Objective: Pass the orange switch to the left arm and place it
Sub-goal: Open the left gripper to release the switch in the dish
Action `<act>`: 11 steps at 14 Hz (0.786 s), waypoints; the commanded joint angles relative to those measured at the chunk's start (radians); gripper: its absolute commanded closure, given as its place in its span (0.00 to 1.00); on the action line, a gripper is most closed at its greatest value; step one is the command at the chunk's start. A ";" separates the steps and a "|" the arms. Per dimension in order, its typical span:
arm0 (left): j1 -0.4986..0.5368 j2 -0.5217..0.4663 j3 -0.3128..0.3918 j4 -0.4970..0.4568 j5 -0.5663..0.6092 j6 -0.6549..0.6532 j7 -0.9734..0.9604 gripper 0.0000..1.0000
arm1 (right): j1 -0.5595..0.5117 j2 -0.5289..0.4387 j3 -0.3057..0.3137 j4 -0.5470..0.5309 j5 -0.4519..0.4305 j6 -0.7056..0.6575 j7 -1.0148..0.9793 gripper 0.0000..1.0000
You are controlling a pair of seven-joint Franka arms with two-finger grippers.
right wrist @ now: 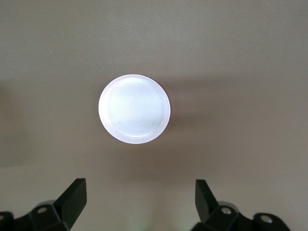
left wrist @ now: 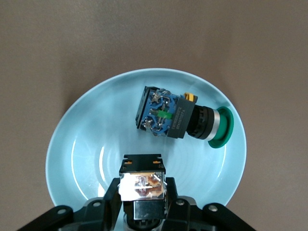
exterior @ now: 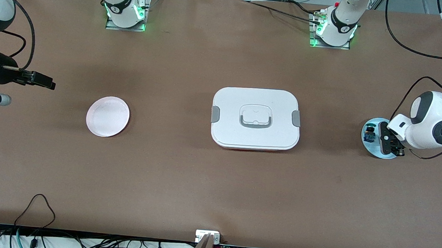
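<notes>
My left gripper [left wrist: 143, 192] is shut on the orange switch [left wrist: 143, 179]. Its black body and shiny end block show between the fingers, and its cap is hidden. It hangs just over the light blue plate [left wrist: 82, 144], at the left arm's end of the table, where the left gripper [exterior: 390, 143] also shows from the front. The white box [exterior: 256, 103] sits mid-table with its lid on. My right gripper [right wrist: 139, 185] is open and holds nothing, high over the table near the white plate [right wrist: 134, 109]. From the front the right gripper [exterior: 47, 83] waits at the right arm's end.
A blue-bodied switch with a green cap [left wrist: 178, 115] lies on its side in the light blue plate [exterior: 374, 151]. The white plate [exterior: 108, 116] holds nothing and lies between the right gripper and the box. Cables run along the table's near edge.
</notes>
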 commanded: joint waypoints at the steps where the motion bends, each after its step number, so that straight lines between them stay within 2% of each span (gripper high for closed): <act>1: 0.023 0.026 -0.015 0.006 0.055 0.030 0.013 0.83 | 0.004 -0.034 0.037 -0.024 -0.014 0.022 0.024 0.00; 3: 0.026 0.026 -0.017 0.006 0.055 0.030 0.013 0.82 | 0.013 -0.152 0.038 -0.207 -0.045 0.178 0.021 0.00; 4: 0.026 0.027 -0.017 0.006 0.055 0.030 0.002 0.78 | 0.012 -0.175 0.037 -0.241 -0.045 0.202 0.013 0.00; 5: 0.026 0.030 -0.017 0.009 0.053 0.032 -0.005 0.74 | 0.010 -0.169 0.037 -0.222 -0.045 0.178 0.009 0.00; 6: 0.026 0.030 -0.017 0.009 0.053 0.032 -0.010 0.64 | 0.010 -0.148 0.037 -0.176 -0.045 0.138 0.004 0.00; 7: 0.028 0.030 -0.017 0.007 0.055 0.032 -0.007 0.41 | 0.009 -0.126 0.037 -0.133 -0.042 0.083 0.004 0.00; 8: 0.028 0.027 -0.020 0.009 0.055 0.029 0.007 0.00 | 0.009 -0.108 0.037 -0.095 -0.043 0.044 0.004 0.00; 11: 0.022 0.004 -0.031 0.009 0.055 0.018 0.005 0.00 | 0.010 -0.100 0.037 -0.075 -0.043 0.035 0.009 0.00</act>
